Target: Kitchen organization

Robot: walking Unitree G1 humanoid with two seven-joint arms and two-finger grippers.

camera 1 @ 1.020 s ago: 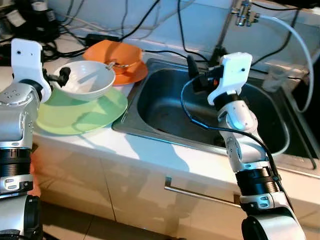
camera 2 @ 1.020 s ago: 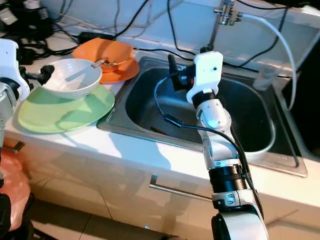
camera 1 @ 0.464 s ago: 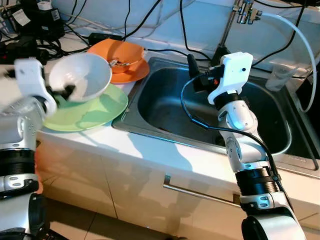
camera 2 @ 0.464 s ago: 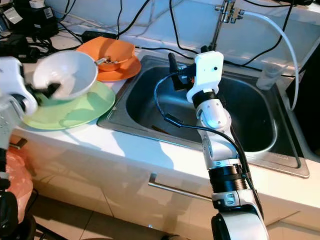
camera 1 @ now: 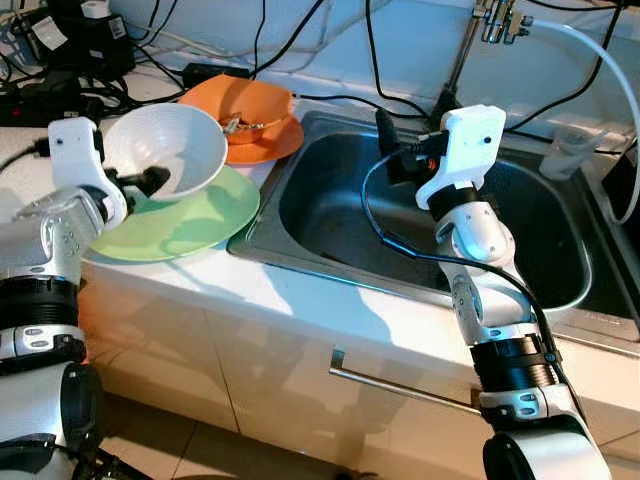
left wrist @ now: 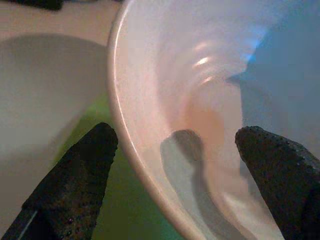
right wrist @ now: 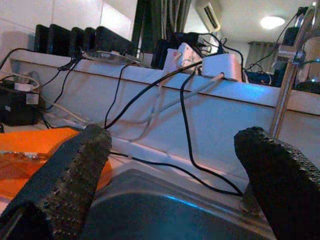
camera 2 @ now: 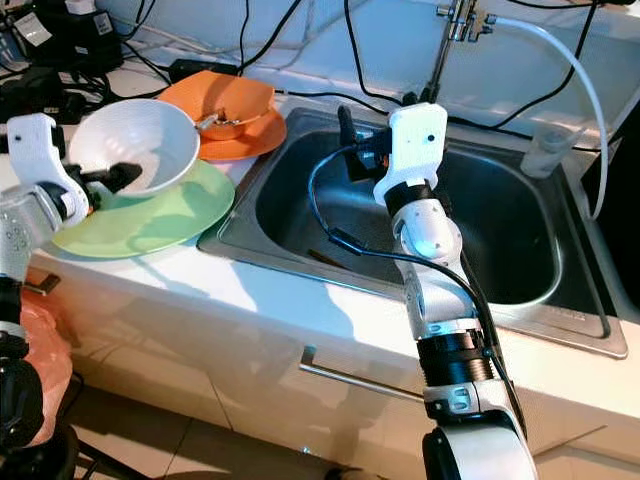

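While tilted over green plate (camera 1: 190, 222), white bowl (camera 1: 170, 150) rim sits btwn left gripper (camera 1: 150, 182) fingers, not pinched.

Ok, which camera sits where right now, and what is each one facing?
Left eye view: head, looking down at the counter; both arms show, left gripper on the white bowl over the green plate.
Right eye view: same scene; right gripper above the sink.
Left wrist view: along its fingers, straddling the bowl's rim.
Right wrist view: across the sink toward the cabled wall.
Shared: eye views and right wrist view show the orange dishes.
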